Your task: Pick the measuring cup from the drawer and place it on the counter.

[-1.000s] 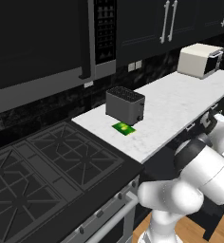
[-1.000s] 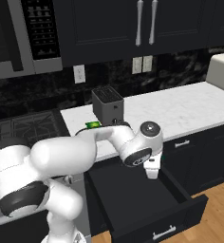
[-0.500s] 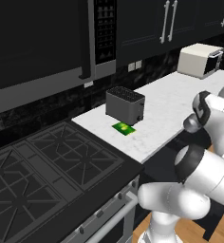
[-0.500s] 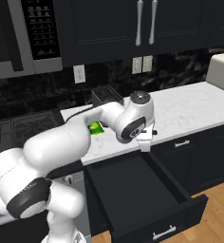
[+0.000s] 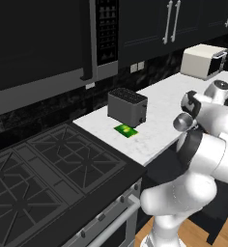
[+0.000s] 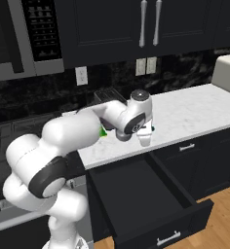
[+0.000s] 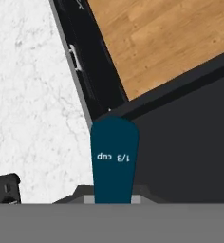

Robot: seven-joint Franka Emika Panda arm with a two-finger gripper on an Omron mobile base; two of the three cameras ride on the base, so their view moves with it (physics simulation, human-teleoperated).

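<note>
over the last second the arm (image 6: 112,116) has risen out of the open drawer (image 6: 151,194) and swung back toward the tabletop (image 5: 169,103); a second ago the jaws hung low over the drawer's dark inside, and now they sit level with the marble's front edge. they are clenched on the dark blue handle of the measuring cup (image 7: 114,161), marked "1/3 cup". in the hand view the handle runs along the line where the white marble meets the black drawer, so the cup is off the drawer floor, carried in the air at the tabletop's rim and not yet over its middle. by my reading the pick is done and the carry is under way; what is left is to move in over the marble, lower the cup and let go.

counted from left to right: one black gas stove (image 5: 53,169), one dark toaster (image 5: 128,107), one flat green pad (image 5: 126,130) just in front of it, one measuring cup in the jaws, one drawer pulled out below, and one white countertop oven (image 5: 203,60) at the far right end of the tabletop.
</note>
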